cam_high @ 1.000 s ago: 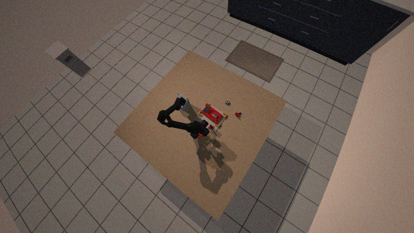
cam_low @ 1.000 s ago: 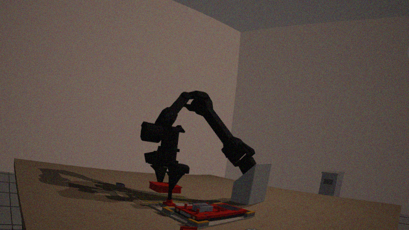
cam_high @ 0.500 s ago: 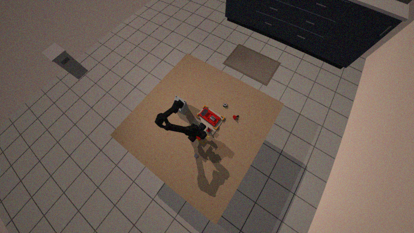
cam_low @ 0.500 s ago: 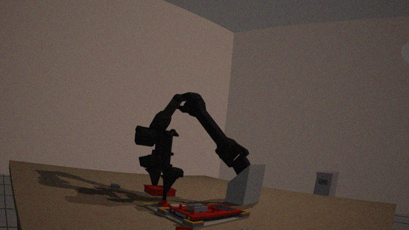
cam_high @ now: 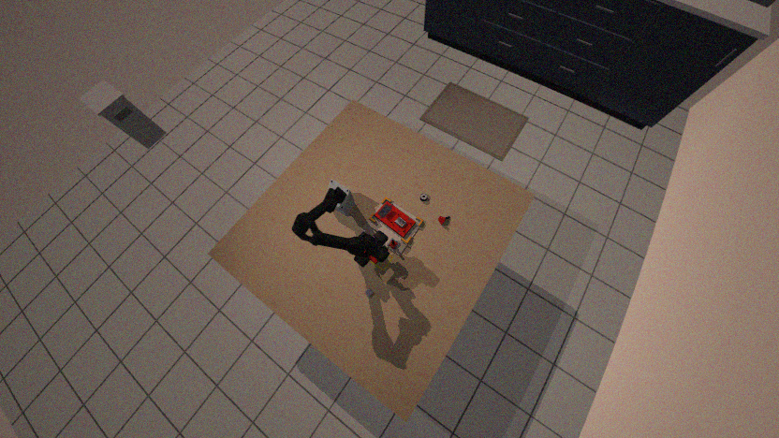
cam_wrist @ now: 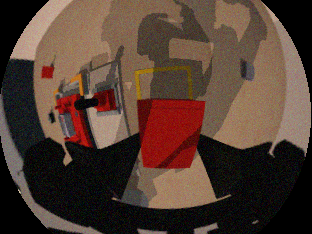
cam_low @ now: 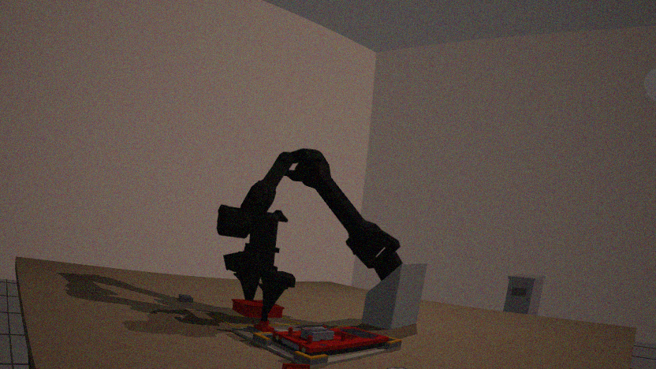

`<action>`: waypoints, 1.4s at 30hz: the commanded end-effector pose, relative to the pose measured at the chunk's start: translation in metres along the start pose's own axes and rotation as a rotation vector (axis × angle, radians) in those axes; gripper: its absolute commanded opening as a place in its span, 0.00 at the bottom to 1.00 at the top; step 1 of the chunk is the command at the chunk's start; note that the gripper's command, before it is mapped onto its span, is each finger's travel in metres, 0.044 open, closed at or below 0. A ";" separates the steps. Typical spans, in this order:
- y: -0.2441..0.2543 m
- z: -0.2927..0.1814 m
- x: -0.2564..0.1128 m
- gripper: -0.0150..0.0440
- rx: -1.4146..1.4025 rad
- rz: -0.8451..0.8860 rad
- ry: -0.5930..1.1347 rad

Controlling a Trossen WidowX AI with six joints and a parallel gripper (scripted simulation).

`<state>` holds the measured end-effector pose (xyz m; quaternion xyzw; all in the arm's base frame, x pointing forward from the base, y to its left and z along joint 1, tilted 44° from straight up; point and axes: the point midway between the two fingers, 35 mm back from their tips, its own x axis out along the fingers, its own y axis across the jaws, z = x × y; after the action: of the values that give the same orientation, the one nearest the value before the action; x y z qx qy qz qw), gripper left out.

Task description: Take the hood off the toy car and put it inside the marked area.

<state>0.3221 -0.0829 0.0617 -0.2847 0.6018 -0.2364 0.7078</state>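
My gripper (cam_high: pixel 375 255) (cam_low: pixel 257 308) (cam_wrist: pixel 168 136) points down and is shut on the red hood (cam_low: pixel 248 308) (cam_wrist: pixel 172 125). The hood is held a little above the table, clear of the car. The marked area is a yellow outline (cam_wrist: pixel 138 86) on the table; in the wrist view its near side is hidden behind the hood. The red toy car (cam_high: pixel 390 216) (cam_low: pixel 362 338) (cam_wrist: pixel 83 131) stands beside the gripper, without the hood on it, inside a pale frame with orange corners.
A small red part with a dark post (cam_wrist: pixel 105 100) stands between car and hood, close to one finger in the exterior view. A red piece (cam_high: pixel 443 220) (cam_wrist: pixel 47 72) and a wheel (cam_high: pixel 423 197) lie beyond the car. A grey block (cam_high: pixel 369 293) (cam_low: pixel 185 297) (cam_wrist: pixel 247 70) lies across from it.
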 end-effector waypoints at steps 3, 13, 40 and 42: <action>0.001 -0.001 0.003 0.25 -0.004 0.003 0.001; 0.001 -0.001 0.008 0.25 -0.004 0.003 0.001; 0.000 0.000 0.015 0.65 0.000 -0.001 0.000; 0.000 0.000 0.015 0.74 0.000 -0.001 0.000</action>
<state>0.3245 -0.0934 0.0507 -0.2851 0.6017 -0.2364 0.7076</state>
